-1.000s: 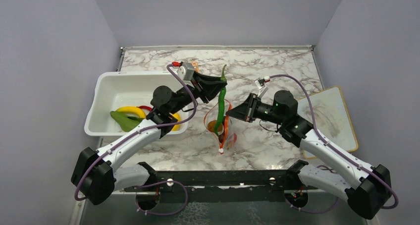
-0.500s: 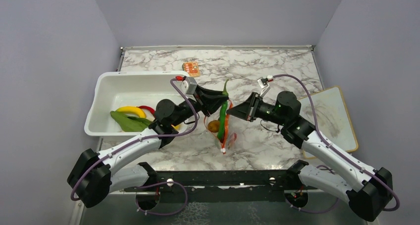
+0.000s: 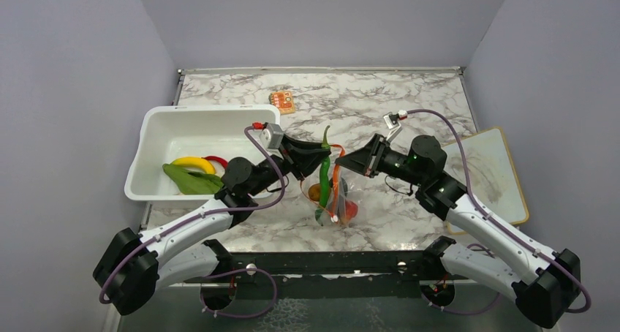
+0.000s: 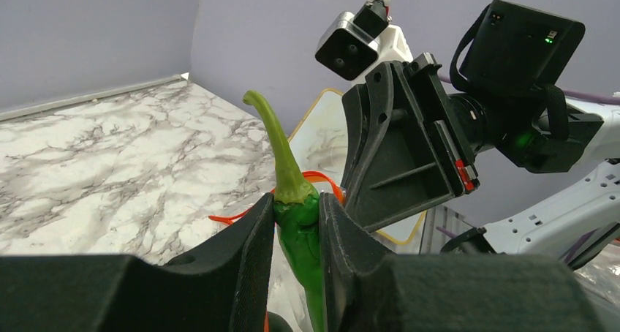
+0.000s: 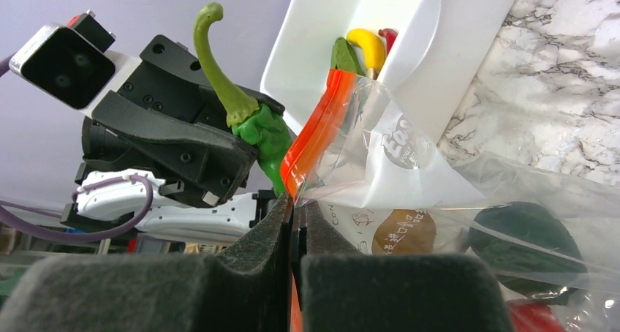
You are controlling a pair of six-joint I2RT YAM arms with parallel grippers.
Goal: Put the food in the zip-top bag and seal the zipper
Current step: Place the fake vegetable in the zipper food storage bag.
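Note:
My left gripper (image 3: 319,156) (image 4: 296,209) is shut on a long green chilli (image 3: 324,175) (image 4: 295,194) just below its stalk. The chilli hangs upright, its lower part down in the mouth of the zip-top bag (image 3: 338,199) (image 5: 413,164). My right gripper (image 3: 350,164) (image 5: 295,206) is shut on the bag's mouth edge at the orange-red zipper (image 3: 335,172) (image 5: 314,131), holding it up. Inside the bag lie a brown-orange lump (image 3: 315,192) (image 5: 399,233) and a red tomato (image 3: 350,210). A yellow banana (image 3: 191,161) and other food sit in the white tub (image 3: 157,127).
The white tub stands left of the bag, with a green piece (image 3: 188,180) and a red piece (image 3: 216,159) beside the banana. A small orange item (image 3: 281,100) lies at the back. A white board (image 3: 490,175) with a yellow rim lies at the right edge.
My left gripper has come down and toward the near edge with the chilli, whose lower end has sunk deeper into the bag. The right gripper kept its hold on the bag's mouth.

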